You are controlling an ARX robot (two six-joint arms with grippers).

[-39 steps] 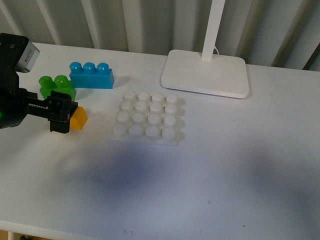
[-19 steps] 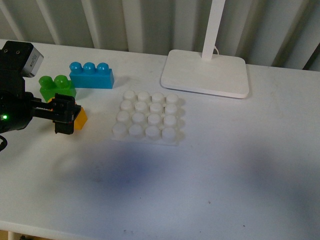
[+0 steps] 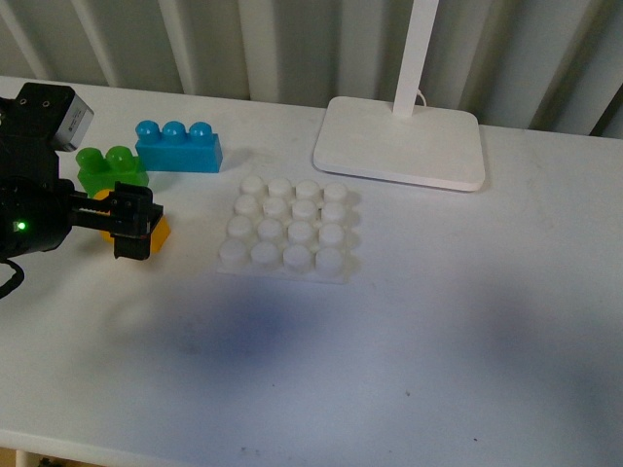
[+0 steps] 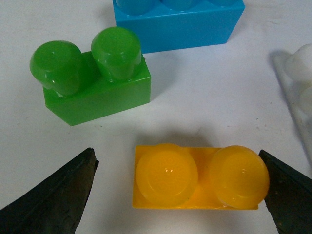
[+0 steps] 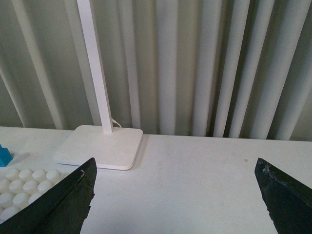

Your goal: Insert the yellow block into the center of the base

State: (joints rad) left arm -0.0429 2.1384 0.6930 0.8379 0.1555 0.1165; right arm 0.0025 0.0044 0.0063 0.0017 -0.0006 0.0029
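Left arm (image 3: 34, 209): matte black housing, green LED (image 3: 18, 227) lit, silver-grey camera box (image 3: 63, 115) on top, black cable (image 3: 10, 280) looping beneath. Left gripper (image 3: 133, 222): black, blocky. Right gripper (image 5: 173, 197): dark wedge fingers, scuffed edges.

A white worktop (image 3: 467, 321) fills the scene, lightly speckled, with a broad soft shadow across its front part. Behind it runs a wall (image 3: 292, 49) of pale vertical ribs. Near the back edge sits a flat white lamp foot (image 3: 399, 141) with a slim upright post (image 3: 414, 58).
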